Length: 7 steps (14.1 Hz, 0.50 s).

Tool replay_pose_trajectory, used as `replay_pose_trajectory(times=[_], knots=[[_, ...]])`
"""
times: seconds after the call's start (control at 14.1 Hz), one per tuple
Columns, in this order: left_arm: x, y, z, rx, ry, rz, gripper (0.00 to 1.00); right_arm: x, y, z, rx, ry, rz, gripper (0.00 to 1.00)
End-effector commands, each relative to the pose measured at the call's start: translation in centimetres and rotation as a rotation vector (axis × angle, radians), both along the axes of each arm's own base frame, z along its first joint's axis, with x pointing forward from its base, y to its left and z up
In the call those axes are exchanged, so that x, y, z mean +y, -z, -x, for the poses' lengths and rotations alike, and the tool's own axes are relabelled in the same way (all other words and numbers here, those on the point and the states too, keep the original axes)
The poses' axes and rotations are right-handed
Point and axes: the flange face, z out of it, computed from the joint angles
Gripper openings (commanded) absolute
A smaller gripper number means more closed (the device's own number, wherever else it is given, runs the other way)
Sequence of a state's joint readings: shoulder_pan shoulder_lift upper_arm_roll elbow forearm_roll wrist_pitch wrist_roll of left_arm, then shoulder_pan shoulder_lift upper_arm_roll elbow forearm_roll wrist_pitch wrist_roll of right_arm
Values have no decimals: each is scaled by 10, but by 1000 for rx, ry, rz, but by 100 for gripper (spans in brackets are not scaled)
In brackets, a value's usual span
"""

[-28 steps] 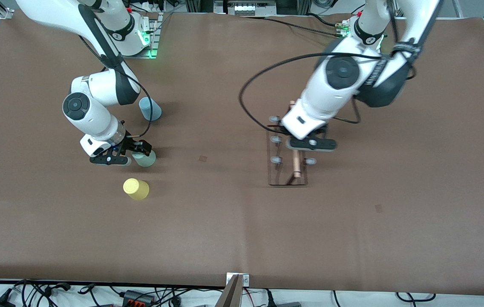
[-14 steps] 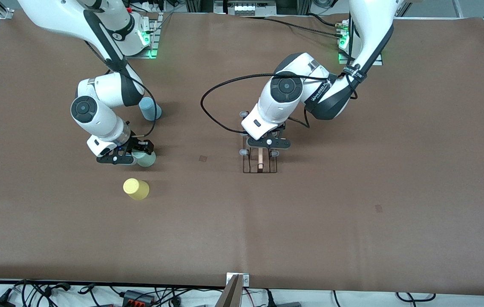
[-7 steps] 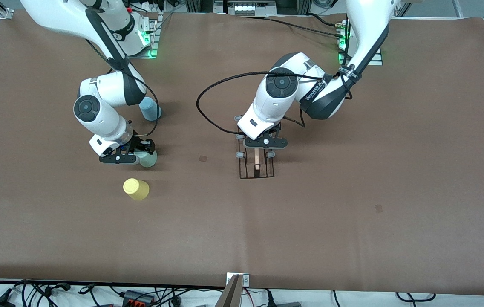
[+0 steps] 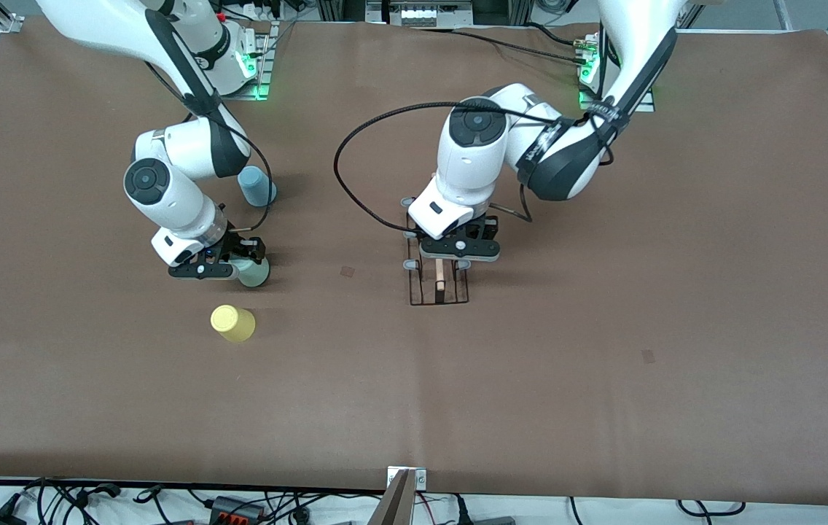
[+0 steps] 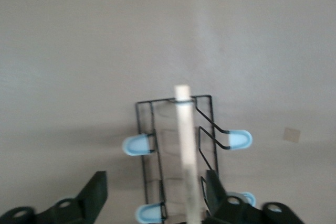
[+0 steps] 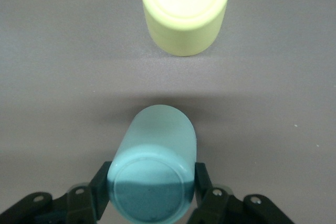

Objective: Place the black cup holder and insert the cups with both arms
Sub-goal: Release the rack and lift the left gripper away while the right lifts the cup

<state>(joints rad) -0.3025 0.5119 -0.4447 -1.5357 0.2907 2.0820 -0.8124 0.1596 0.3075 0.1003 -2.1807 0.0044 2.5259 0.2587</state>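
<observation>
Okay, front view: black cup holder (image 4: 439, 281) on table mid-area, left gripper (image 4: 458, 250) just over its wooden rod; right gripper (image 4: 221, 264) around pale green cup (image 4: 252, 271); yellow cup (image 4: 232, 323) nearer the camera, blue cup (image 4: 256, 185) farther. Left wrist view: fingers (image 5: 94, 195) spread, rod (image 5: 188, 156) between them, untouched. Right wrist view: fingers (image 6: 101, 184) pinching green cup.

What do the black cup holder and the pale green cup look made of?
Black cup holder: thin black metal wire by the look, pale wooden-looking rod, glossy blue peg caps, likely plastic. Pale green cup: smooth matte plastic, uniform colour, moulded base.
</observation>
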Motion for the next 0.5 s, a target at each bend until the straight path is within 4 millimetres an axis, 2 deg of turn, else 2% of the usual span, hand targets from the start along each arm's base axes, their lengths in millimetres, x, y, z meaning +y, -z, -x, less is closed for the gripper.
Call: replay_pose_trajectory(times=[0.0, 0.14, 0.28, 0.43], knots=[[48, -43, -16, -33, 17, -62, 100, 2, -53, 11, 8, -2, 7, 23], [98, -64, -36, -25, 43, -96, 100, 12, -89, 24, 36, 15, 21, 23], [151, -81, -52, -6, 97, -134, 100, 33, -119, 36, 51, 53, 30, 23], [205, -100, -68, -16, 120, -146, 100, 58, -139, 43, 62, 119, 36, 23]])
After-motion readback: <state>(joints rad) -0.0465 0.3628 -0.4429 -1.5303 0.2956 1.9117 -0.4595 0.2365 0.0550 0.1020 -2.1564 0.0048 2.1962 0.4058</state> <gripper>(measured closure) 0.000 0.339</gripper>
